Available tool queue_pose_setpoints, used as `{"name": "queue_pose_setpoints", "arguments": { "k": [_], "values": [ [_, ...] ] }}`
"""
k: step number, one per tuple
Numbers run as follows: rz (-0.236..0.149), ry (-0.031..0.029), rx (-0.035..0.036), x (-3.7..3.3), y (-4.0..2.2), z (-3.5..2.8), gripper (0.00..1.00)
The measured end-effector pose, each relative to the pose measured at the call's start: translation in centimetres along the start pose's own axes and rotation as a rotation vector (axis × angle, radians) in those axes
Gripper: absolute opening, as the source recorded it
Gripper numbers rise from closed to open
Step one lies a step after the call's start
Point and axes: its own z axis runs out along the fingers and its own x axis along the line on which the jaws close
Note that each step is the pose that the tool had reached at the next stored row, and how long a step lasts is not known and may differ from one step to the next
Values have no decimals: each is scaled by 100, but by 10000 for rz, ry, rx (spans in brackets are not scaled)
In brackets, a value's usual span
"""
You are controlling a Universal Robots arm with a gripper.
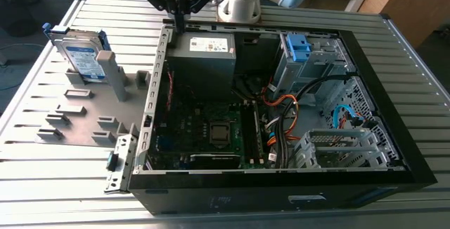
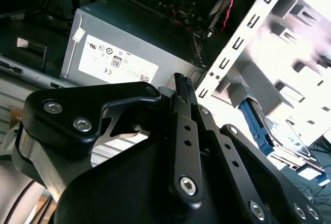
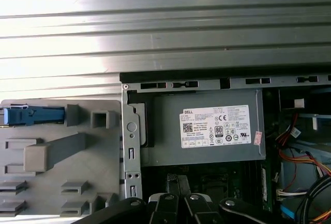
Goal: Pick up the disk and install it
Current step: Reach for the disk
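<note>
Exterior view, claw (image 1: 180,26) pinched together, empty, over the computer case (image 1: 281,184) rim beside the power supply (image 1: 204,58), disk (image 1: 79,55) upright in the grey holder (image 1: 77,121), well apart.

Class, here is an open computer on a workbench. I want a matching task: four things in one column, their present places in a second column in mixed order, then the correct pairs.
Things
1. disk
2. power-supply box
3. gripper
4. blue bracket

Places
a. over the case rim, shut and holding nothing
b. standing on edge in the grey fixture, outside the case
c. in the metal drive cage, inside the case
d. in a corner inside the case, just below the gripper

Pairs: 1-b, 2-d, 3-a, 4-c
</note>
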Motion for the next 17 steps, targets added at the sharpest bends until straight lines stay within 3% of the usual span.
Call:
{"name": "queue_pose_setpoints", "arguments": {
  "k": [17],
  "values": [
    [0, 0, 0, 49, -4, -1, 11]
  ]
}}
